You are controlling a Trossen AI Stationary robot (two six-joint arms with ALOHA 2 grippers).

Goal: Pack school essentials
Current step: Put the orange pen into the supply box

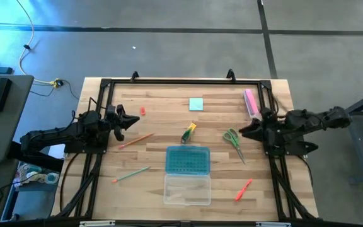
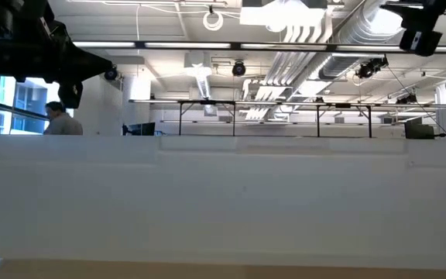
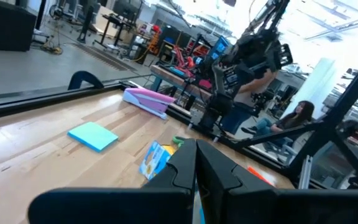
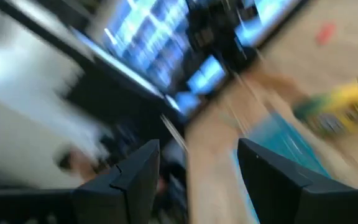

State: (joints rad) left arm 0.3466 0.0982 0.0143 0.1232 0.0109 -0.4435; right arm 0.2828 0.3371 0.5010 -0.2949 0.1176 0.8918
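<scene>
Wooden desk (image 1: 169, 113) carries loose stationery: scissors (image 1: 233, 142), note pad (image 1: 196, 104), marker (image 1: 188, 132), pencils (image 1: 135, 140), around an open teal-lidded box (image 1: 187, 172). Left pincer (image 1: 133, 120) waits pressed together at the left edge; right pincer (image 1: 244, 131), parted wide, hangs beside the scissors. Thin scissors lying flat risk slipping sideways under a shallow pinch.

Right wrist view smeared by motion blur, yellow-green marker-like piece (image 4: 344, 106) and tiny red piece (image 4: 325, 33) mere soft blobs, low view blocked by a white wall (image 2: 223, 205) hiding the table, right gripper fingertips cut off at the edge.
</scene>
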